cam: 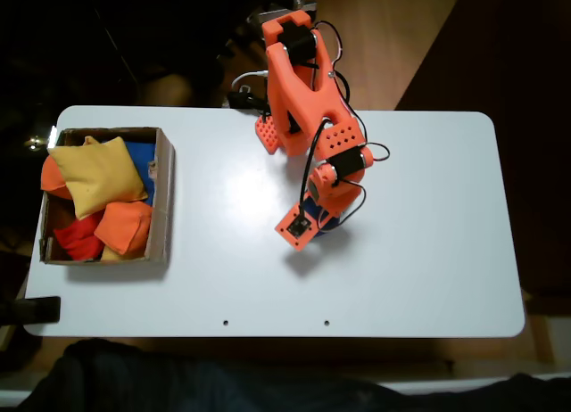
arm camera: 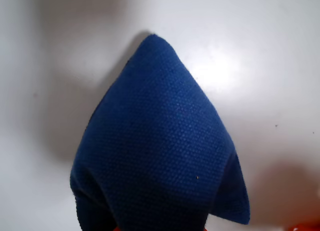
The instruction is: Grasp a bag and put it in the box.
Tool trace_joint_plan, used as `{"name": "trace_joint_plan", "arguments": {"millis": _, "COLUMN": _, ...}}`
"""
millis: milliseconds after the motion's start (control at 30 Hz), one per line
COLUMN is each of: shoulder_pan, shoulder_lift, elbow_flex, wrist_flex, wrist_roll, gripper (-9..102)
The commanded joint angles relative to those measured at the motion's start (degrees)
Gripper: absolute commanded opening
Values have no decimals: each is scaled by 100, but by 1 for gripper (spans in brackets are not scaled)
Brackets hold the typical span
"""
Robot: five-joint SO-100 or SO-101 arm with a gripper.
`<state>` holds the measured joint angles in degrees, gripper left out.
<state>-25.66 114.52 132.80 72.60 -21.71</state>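
Count, from the fixed view: one bench (cam: pixel 428 278), white. One cardboard box (cam: pixel 164 198) on it. Bags in the box: two yellow bags (cam: pixel 96 174), two orange bags (cam: pixel 125 226) (cam: pixel 52 175), one red bag (cam: pixel 78 238), and a blue patch (cam: pixel 143 159) at the back that could be one more; I cannot tell. One blue bag (arm camera: pixel 160 156) under my wrist. Two small dark holes (cam: pixel 225 323) (cam: pixel 326 323) near the bench's front edge.

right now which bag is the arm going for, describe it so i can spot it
On the white table, look under the orange arm's hand near the centre. The royal-blue bean bag lies there alone, one pointed corner showing, far from the bags heaped in the cardboard box.
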Motion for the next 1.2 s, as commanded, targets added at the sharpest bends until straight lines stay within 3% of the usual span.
{"name": "trace_joint_plan", "arguments": {"millis": 0, "shoulder_pan": 9, "shoulder_lift": 343, "elbow_flex": -264, "wrist_flex": 149, "wrist_roll": 53, "gripper": 0}}
{"name": "trace_joint_plan", "arguments": {"millis": 1167, "shoulder_pan": 826, "shoulder_lift": 1828, "elbow_flex": -1740, "wrist_flex": 1266, "wrist_roll": 413, "gripper": 0}}
